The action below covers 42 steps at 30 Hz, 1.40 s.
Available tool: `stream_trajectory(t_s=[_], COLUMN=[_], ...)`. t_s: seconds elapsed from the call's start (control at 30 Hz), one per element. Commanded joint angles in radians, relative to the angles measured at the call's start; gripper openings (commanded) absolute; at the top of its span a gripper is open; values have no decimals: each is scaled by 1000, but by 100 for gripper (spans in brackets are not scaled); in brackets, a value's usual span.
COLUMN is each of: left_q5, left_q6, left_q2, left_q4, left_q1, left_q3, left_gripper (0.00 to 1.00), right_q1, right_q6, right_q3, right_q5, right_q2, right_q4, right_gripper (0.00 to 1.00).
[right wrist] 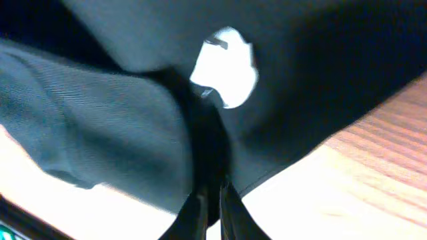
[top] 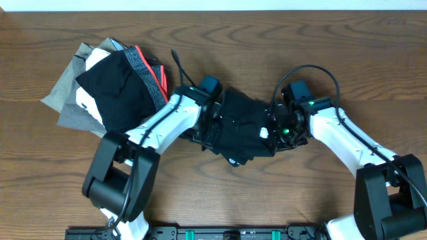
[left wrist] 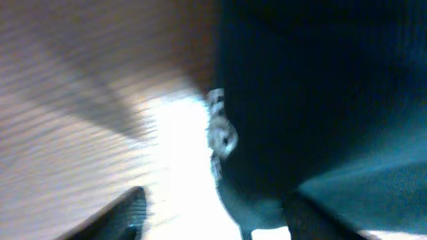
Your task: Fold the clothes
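Observation:
The clothes, a black shirt (top: pixel 243 127), lie bunched in a heap at the middle of the wooden table (top: pixel 347 60), with a small white mark (top: pixel 233 160) at the near edge. My left gripper (top: pixel 208 130) is at the heap's left side. In the blurred left wrist view its fingers (left wrist: pixel 127 213) stand wide apart, open (left wrist: pixel 215 200), with the right one in front of the shirt's edge (left wrist: pixel 320 100). My right gripper (top: pixel 272 132) is at the heap's right side. It is shut (right wrist: pixel 212 190) on a dark fold of the shirt (right wrist: pixel 100 113).
A pile of other garments (top: pixel 110 83), grey and black with a red and grey striped band (top: pixel 150 70), lies at the back left, close behind my left arm. A black rail (top: pixel 220 233) runs along the table's front edge.

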State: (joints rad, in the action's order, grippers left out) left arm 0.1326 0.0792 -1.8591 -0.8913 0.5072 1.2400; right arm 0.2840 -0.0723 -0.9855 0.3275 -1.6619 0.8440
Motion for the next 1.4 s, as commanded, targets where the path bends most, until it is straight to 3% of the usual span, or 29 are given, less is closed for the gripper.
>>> stream_trajectory(t_s=[0.0, 0.13, 0.17, 0.23, 0.57, 0.87, 1.1, 1.23, 1.37], left_q5=[-51, -51, -48, -18, 414, 740, 740, 685, 687], left_q6=[3, 3, 3, 3, -17, -156, -207, -207, -210], left_q2=[98, 168, 174, 169, -13, -173, -214, -216, -217], left_q4=[-7, 59, 82, 129, 303, 311, 311, 311, 311], left_q1=[-16, -19, -20, -26, -175, -195, -147, -126, -104], left_q3=[61, 66, 66, 63, 57, 57, 57, 53, 53], left_gripper=[78, 98, 99, 98, 98, 98, 99, 75, 24], right_q1=[-38, -72, -80, -96, -138, -138, -138, -138, -138], right_q6=[-8, -9, -9, -9, 26, 26, 26, 25, 25], right_q3=[-2, -2, -2, -2, -2, -2, -2, -2, -2], right_q5=[-5, -1, -1, -1, 100, 100, 100, 100, 100], right_q2=[44, 68, 71, 73, 73, 73, 73, 73, 73], right_q4=[-14, -22, -22, -24, -25, -27, -31, -34, -41], right_gripper=[12, 34, 42, 48, 50, 50, 50, 49, 49])
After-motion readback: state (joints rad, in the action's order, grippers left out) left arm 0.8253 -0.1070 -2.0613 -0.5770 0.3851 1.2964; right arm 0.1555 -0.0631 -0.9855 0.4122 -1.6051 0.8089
